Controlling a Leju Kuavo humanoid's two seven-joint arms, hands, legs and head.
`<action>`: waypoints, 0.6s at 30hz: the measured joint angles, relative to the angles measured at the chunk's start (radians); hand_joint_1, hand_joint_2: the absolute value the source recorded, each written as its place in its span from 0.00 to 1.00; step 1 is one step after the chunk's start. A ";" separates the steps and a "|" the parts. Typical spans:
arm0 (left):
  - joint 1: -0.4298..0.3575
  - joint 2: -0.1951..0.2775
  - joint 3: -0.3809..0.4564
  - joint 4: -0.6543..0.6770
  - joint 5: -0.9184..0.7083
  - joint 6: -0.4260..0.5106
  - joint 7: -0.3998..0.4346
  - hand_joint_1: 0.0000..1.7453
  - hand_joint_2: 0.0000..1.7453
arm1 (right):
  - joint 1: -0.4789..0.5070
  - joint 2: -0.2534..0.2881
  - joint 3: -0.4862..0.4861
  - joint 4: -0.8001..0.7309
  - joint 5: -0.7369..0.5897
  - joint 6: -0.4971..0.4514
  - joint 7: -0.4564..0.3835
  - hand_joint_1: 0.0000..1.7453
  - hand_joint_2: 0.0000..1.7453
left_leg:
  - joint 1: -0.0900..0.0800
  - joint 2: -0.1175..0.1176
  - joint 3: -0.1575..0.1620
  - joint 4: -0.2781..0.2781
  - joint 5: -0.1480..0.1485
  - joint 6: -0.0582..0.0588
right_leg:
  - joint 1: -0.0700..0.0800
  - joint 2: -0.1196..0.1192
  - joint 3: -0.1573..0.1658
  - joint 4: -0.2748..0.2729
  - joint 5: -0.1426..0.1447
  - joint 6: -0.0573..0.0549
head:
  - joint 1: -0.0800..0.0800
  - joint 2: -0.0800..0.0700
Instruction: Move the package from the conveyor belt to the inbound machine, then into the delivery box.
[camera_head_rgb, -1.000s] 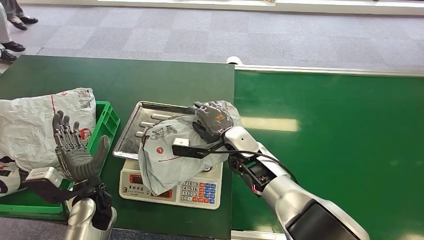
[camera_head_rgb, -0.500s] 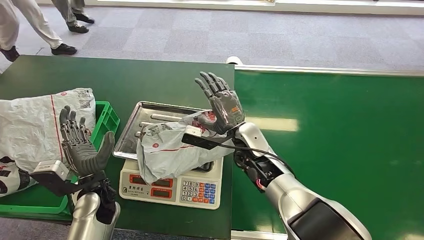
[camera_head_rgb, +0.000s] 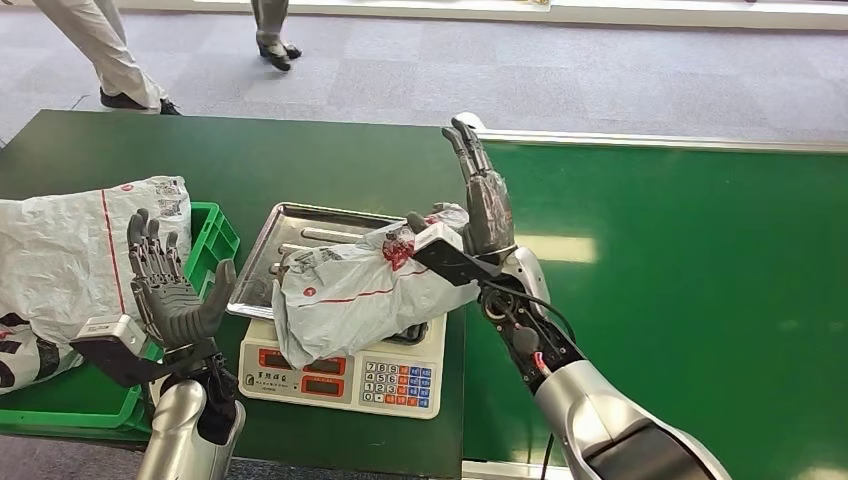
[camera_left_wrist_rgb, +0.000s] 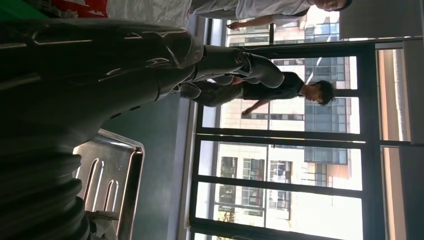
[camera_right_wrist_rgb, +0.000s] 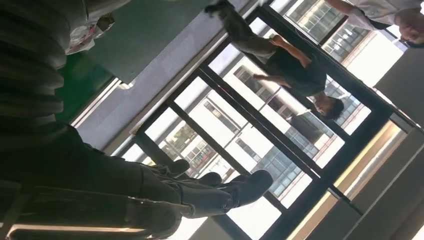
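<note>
A crumpled grey package (camera_head_rgb: 350, 295) with red markings lies on the steel tray (camera_head_rgb: 290, 228) of a white scale (camera_head_rgb: 340, 375), its near end hanging over the display. My right hand (camera_head_rgb: 482, 200) is raised at the package's right end with its fingers straight and pointing up, holding nothing. My left hand (camera_head_rgb: 170, 290) stands upright and spread in front of the green box (camera_head_rgb: 215, 240), a little left of the scale. In the left wrist view the tray (camera_left_wrist_rgb: 115, 175) shows beyond the hand's dark fingers (camera_left_wrist_rgb: 235, 62).
A large grey parcel (camera_head_rgb: 70, 255) fills the green box at the left. The green conveyor belt (camera_head_rgb: 680, 290) runs along the right. People's legs (camera_head_rgb: 110, 55) pass on the floor behind the dark green table (camera_head_rgb: 250, 160).
My right hand has stayed open and lifted up and to the right. The package now lies on the scale tray. My left hand drifted slightly right; people walked past behind.
</note>
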 joint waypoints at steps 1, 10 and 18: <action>0.000 0.000 -0.001 0.000 0.000 0.002 0.000 0.00 1.00 | 0.013 -0.001 -0.013 -0.023 -0.033 0.018 -0.008 0.00 1.00 | 0.000 0.000 0.000 0.000 0.000 0.000 | 0.000 0.000 0.000 0.000 0.000 0.000 | 0.000 0.000; 0.044 0.007 -0.002 -0.020 -0.017 0.022 0.000 0.00 1.00 | 0.223 -0.030 -0.126 -0.339 -0.306 0.155 -0.016 0.00 1.00 | 0.000 0.000 0.000 0.000 -0.001 0.000 | 0.000 0.000 0.000 0.000 0.000 0.000 | 0.000 0.000; 0.068 0.007 -0.001 -0.037 -0.018 0.023 0.000 0.00 1.00 | 0.345 -0.055 -0.165 -0.499 -0.336 0.173 -0.020 0.00 1.00 | 0.000 0.000 -0.001 0.000 0.000 0.000 | 0.000 0.000 -0.001 0.000 0.000 0.000 | 0.000 0.000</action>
